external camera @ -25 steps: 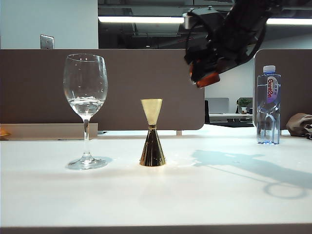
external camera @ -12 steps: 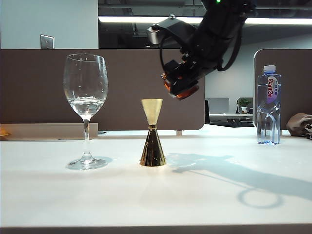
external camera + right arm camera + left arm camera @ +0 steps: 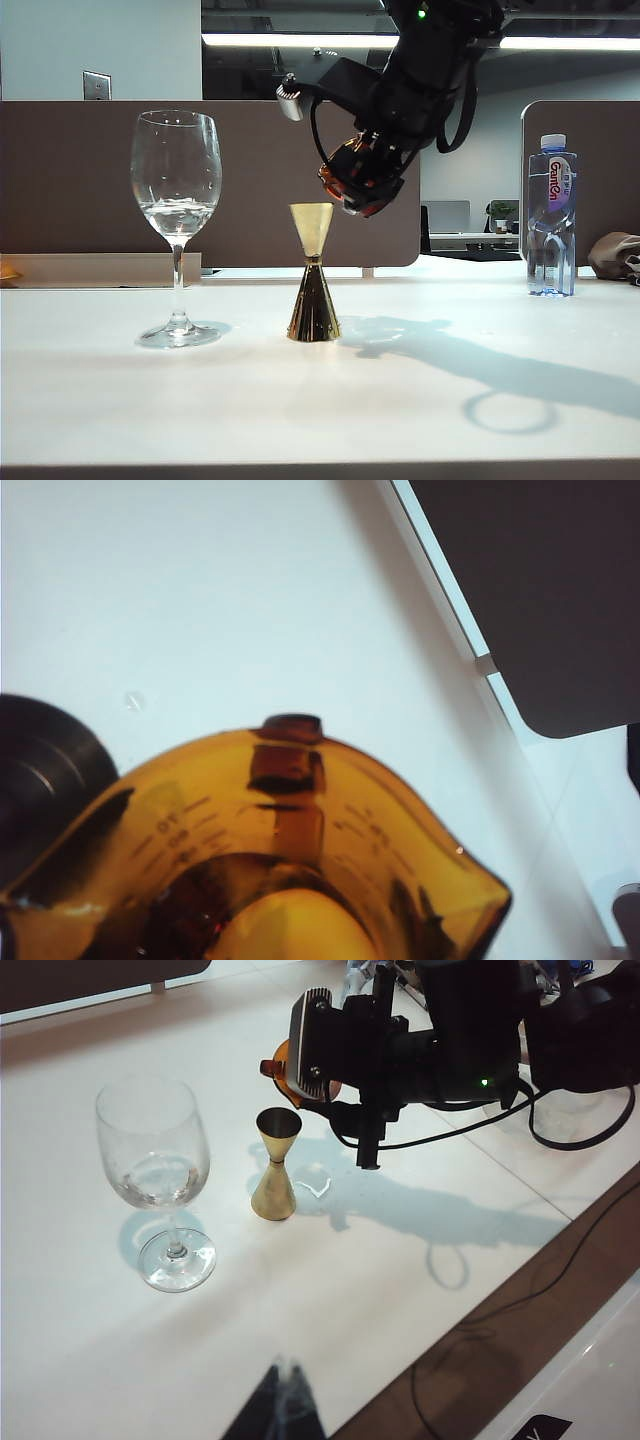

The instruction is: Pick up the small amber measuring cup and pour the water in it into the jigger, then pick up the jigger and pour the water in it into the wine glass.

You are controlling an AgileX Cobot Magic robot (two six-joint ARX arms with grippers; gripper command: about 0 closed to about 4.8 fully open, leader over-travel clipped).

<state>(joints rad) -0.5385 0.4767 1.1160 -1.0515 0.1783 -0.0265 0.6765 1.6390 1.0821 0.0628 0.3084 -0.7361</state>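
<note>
The amber cup (image 3: 350,185) is held tight in the right gripper (image 3: 362,178) — jaws partly closed around it — and it's carried up in the air, tipped over. The jigger (image 3: 312,272) sits just below and a bit to the side of that gripper, standing upright on the table (image 3: 320,400), long axis straight up, open top facing the cup. In the left wrist view the cup (image 3: 285,1068) is seen right above and beside the jigger's mouth (image 3: 279,1123), not touching. The cup's lip (image 3: 490,900) is angled down and outward, so the pour probably hinges on getting that lip over the small opening. The wine glass (image 3: 176,225) is well off past the jigger, already with some water (image 3: 176,215) in it. The left gripper (image 3: 280,1415) is parked far back — only a blurry tip is seen, but it's fully shut, holding nothing.
</note>
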